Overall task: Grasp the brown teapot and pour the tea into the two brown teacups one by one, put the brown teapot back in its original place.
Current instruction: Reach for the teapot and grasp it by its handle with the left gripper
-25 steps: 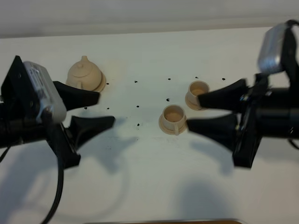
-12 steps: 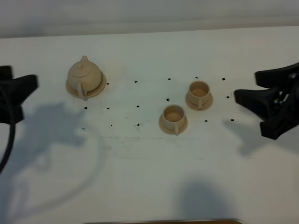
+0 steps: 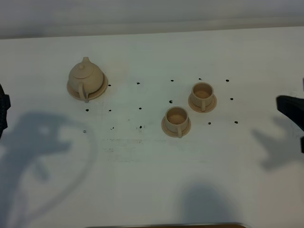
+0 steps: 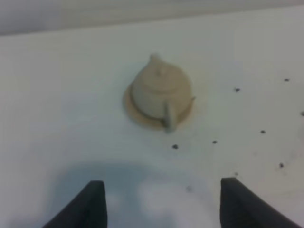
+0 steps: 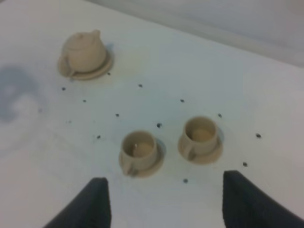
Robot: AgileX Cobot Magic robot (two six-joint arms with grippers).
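Observation:
The brown teapot (image 3: 85,76) stands upright on its wide saucer, the original place (image 3: 98,91), at the table's back left, its handle toward the front. The two brown teacups (image 3: 176,119) (image 3: 203,95) stand side by side right of centre. My left gripper (image 4: 162,184) is open and empty, well short of the teapot (image 4: 159,88). My right gripper (image 5: 166,179) is also open and empty, hanging short of the cups (image 5: 137,147) (image 5: 200,134). In the exterior view only one of its fingers (image 3: 290,105) shows at the right edge.
The white table (image 3: 152,180) carries several small black dots between teapot and cups. Arm shadows lie at the front left and right. A dark sliver of the left arm (image 3: 2,111) shows at the left edge.
Both arms have drawn back outward, left arm to the left edge, right arm to the right edge. Teapot and cups have not moved.

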